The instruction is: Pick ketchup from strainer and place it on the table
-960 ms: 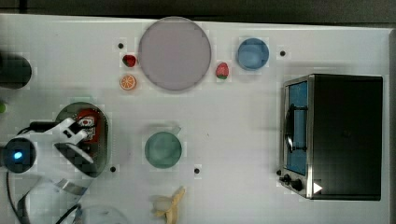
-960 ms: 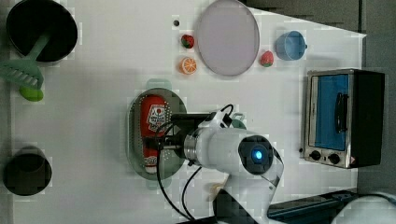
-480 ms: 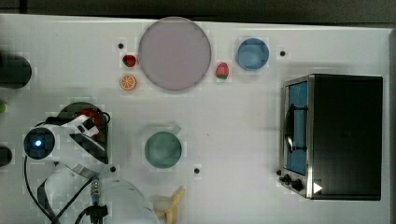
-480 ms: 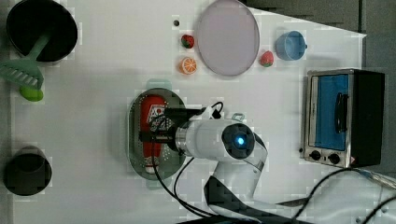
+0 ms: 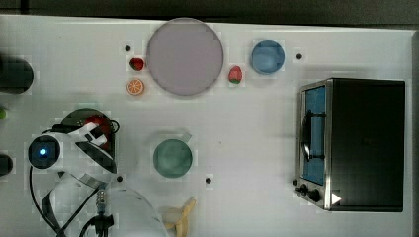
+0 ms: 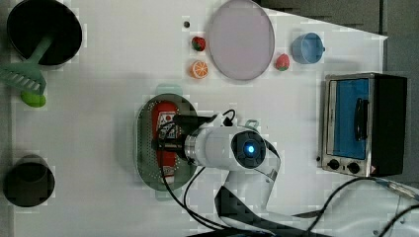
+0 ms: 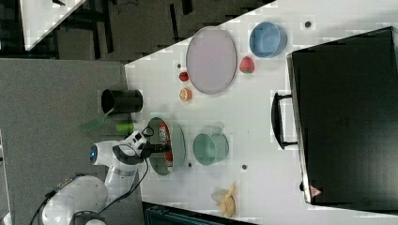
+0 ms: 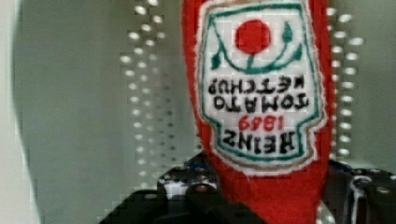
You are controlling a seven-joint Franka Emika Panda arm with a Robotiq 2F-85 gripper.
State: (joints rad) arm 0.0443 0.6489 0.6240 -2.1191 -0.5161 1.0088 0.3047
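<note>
The ketchup (image 6: 165,122) is a red bottle with a white-and-red label, lying lengthwise in the pale green strainer (image 6: 146,148) with its white cap toward the left view's bottom. My gripper (image 6: 168,143) reaches down into the strainer and is shut across the bottle near its neck. In the wrist view the ketchup (image 8: 259,93) lies on the perforated strainer (image 8: 140,116) bottom, with dark fingers (image 8: 191,189) against both of its sides. From the top view the arm hides most of the strainer (image 5: 81,116) and ketchup (image 5: 96,122).
On the white table (image 5: 257,123), a teal cup (image 5: 172,157) stands close to the strainer. A grey-lilac plate (image 5: 184,56), two strawberries (image 5: 137,63), an orange slice (image 5: 135,87) and a blue cup (image 5: 268,57) lie farther off. A toaster oven (image 5: 356,143) and banana (image 5: 180,222) sit elsewhere.
The arm came down onto the ketchup, then almost stopped. The ketchup has shifted a little to the right.
</note>
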